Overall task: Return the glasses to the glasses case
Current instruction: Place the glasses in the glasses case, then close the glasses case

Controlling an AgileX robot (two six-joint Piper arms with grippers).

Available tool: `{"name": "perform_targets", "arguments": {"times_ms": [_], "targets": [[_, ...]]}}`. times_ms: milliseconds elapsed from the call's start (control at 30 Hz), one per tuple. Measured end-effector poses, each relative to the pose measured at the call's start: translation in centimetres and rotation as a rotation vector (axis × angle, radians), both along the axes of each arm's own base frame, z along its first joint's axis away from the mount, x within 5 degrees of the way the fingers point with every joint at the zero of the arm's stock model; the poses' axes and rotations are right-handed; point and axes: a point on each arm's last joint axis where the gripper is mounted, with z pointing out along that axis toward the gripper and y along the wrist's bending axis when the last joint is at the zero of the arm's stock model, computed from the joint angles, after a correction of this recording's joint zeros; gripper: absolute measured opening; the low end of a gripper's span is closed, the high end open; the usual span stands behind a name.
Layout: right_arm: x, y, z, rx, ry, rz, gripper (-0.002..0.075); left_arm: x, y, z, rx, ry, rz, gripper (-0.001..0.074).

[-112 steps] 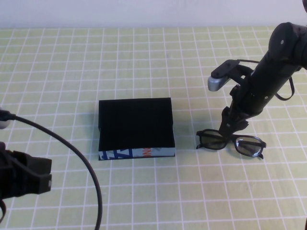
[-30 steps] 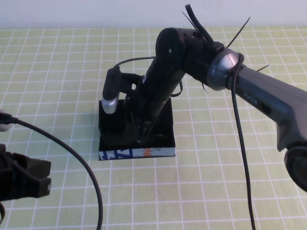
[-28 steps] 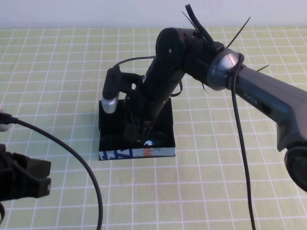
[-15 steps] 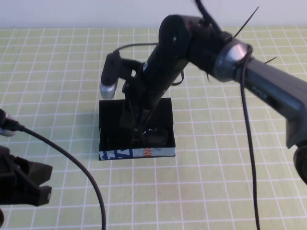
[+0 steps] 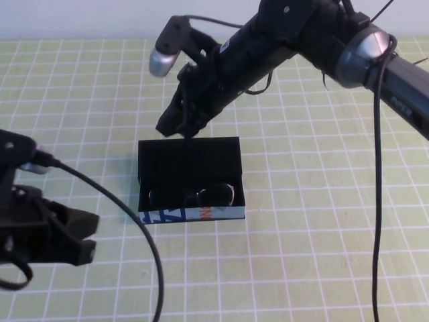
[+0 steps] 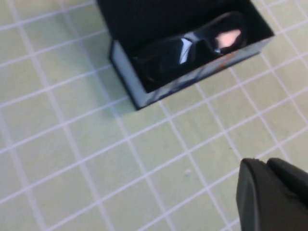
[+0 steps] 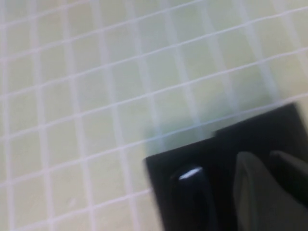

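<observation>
The gridded surface [image 5: 322, 241] carries the open glasses case [image 5: 190, 180]; the high view and left wrist view show the glasses [image 6: 192, 45] clearly inside. The right claw [image 5: 179, 127], empty, hovers above the case; the left claw [image 5: 60, 235] sits near-left; the left is shut, the right nearly shut.

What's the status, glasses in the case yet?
Right gripper above the case's far edge, holding nothing. Left gripper raised at near left, off the case. Glasses lying inside the open glasses case, along the front wall. Nothing in the way.

Black glasses case [image 5: 189, 161], blue-orange patterned front edge.
</observation>
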Motion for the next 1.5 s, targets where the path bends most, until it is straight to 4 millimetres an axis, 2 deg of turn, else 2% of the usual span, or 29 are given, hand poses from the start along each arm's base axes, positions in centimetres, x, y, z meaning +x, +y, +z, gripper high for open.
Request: {"name": "perform_targets", "arguments": {"times_ms": [167, 300, 533, 733, 833, 933, 1233, 1333, 1500], "targets": [[2.0, -1.2, 0.4, 0.058, -0.003, -0.182, -0.0009, 1.8, -1.8, -1.7, -0.044, 0.028, -0.146, -0.0004], [3.3, -1.8, 0.1, 0.083, 0.018, -0.313, -0.0015, 3.8, -3.8, -4.1, -0.004, 0.025, -0.206, -0.0004], [6.0, -4.1, -3.5, 0.02, 0.151, -0.515, -0.0016, 5.9, -7.8, -9.3, 0.112, 0.036, -0.251, -0.0004], [8.7, -7.8, -6.0, 0.003, 0.247, -0.661, -0.0016, 7.3, -8.4, -11.7, 0.149, 0.026, -0.152, -0.0004], [9.7, -9.6, -7.1, 0.007, 0.302, -0.722, -0.0016, 7.8, -8.3, -12.3, 0.169, 0.011, -0.122, -0.0004], [10.2, -10.5, -8.7, 0.007, 0.381, -0.737, -0.0016, 8.1, -8.3, -12.7, 0.182, 0.004, -0.102, -0.0004], [10.5, -10.1, -13.4, -0.013, 0.519, -0.7, -0.0016, 9.2, -8.7, -12.2, 0.175, -0.029, -0.083, -0.0004], [10.5, -9.7, -13.9, 0.02, 0.524, -0.654, -0.0016, 9.3, -8.8, -12.2, 0.174, -0.033, -0.082, -0.0004], [10.3, -8.9, -13.1, 0.12, 0.506, -0.539, -0.0016, 9.5, -8.8, -12.1, 0.176, -0.046, -0.071, -0.0004]]}}
